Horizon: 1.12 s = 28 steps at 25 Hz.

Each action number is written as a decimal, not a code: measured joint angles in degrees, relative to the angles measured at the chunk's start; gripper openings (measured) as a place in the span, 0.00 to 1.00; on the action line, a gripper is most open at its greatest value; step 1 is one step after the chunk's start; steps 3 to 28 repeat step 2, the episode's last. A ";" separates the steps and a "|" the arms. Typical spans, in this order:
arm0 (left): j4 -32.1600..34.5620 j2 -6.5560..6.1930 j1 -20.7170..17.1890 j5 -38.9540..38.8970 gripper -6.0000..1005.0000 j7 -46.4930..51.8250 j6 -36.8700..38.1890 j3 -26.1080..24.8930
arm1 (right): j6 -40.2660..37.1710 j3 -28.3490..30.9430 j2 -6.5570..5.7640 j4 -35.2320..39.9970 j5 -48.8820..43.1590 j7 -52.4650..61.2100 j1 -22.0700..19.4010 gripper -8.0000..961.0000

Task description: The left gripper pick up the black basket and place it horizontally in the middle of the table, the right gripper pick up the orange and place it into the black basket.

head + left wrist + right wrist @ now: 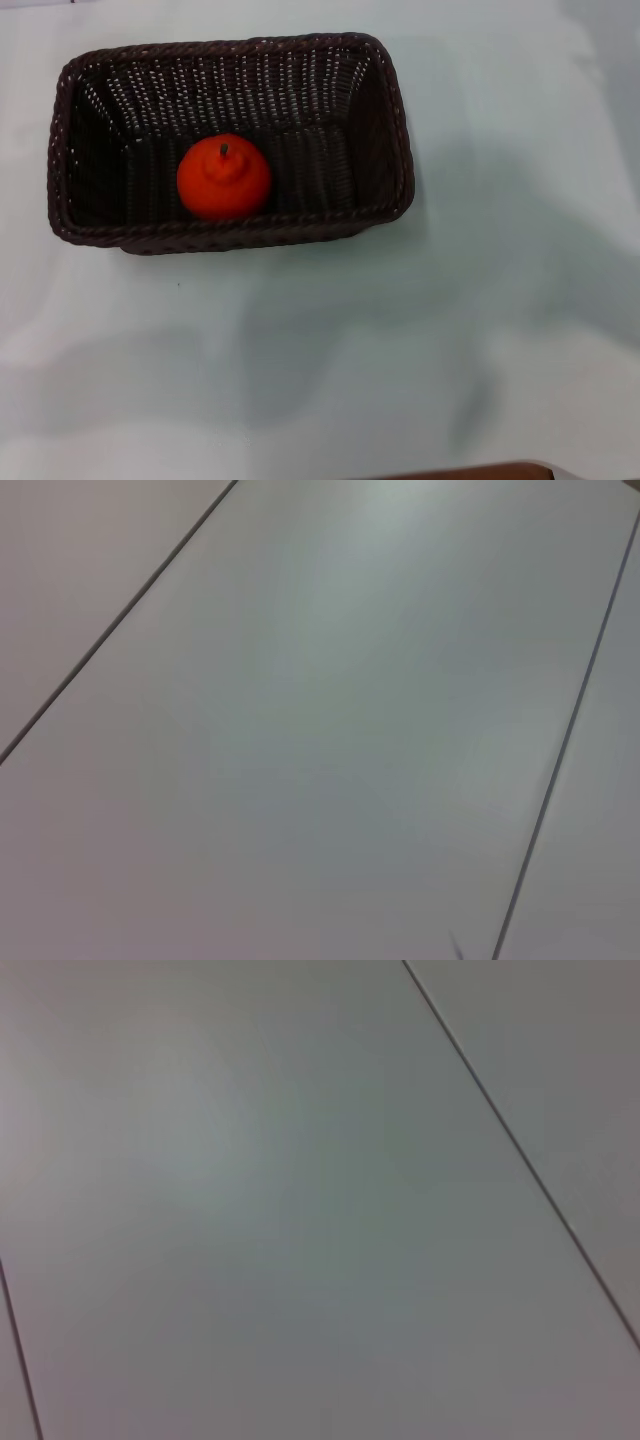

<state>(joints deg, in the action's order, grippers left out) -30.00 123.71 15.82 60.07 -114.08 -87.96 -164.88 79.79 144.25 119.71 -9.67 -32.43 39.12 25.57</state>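
Orange [224, 178] sits inside the black basket [385, 120], lying long-axis across my table [480, 330]; neither gripper shows, so I can't judge their fingers.

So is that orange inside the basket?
Yes. The orange sits on the floor of the black basket, walls all around it.

The black basket [230, 140] is lying lengthwise across the left half of the table [480, 330], sitting upright on its base with its open top facing up. Its dark woven walls are sloping inward beneath a braided rim. The orange [224, 178] is resting inside it on the basket floor, near the front wall, its short dark stem pointing up.
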 joint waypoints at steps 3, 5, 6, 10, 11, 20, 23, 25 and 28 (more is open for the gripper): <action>0.35 0.02 0.00 -0.01 0.88 -0.56 0.00 0.00 | -0.10 0.07 0.00 0.29 0.09 -1.31 0.06 0.93; 0.35 0.02 0.00 -0.01 0.88 -0.56 0.00 0.00 | -0.10 0.07 0.00 0.29 0.09 -1.31 0.06 0.93; 0.35 0.02 0.00 -0.01 0.88 -0.56 0.00 0.00 | -0.10 0.07 0.00 0.29 0.09 -1.31 0.06 0.93; 0.35 0.02 0.00 -0.01 0.88 -0.56 0.00 0.00 | -0.10 0.07 0.00 0.29 0.09 -1.31 0.06 0.93; 0.35 0.02 0.00 -0.01 0.88 -0.56 0.00 0.00 | -0.10 0.07 0.00 0.29 0.09 -1.31 0.06 0.93; 0.35 0.02 0.00 -0.01 0.88 -0.56 0.00 0.00 | -0.10 0.07 0.00 0.29 0.09 -1.31 0.06 0.93; 0.35 0.02 0.00 -0.01 0.88 -0.56 0.00 0.00 | -0.10 0.07 0.00 0.29 0.09 -1.31 0.06 0.93; 0.35 0.02 0.00 -0.01 0.88 -0.56 0.00 0.00 | -0.10 0.07 0.00 0.29 0.09 -1.31 0.06 0.93; 0.35 0.02 0.00 -0.01 0.88 -0.56 0.00 0.00 | -0.10 0.07 0.00 0.29 0.09 -1.31 0.06 0.93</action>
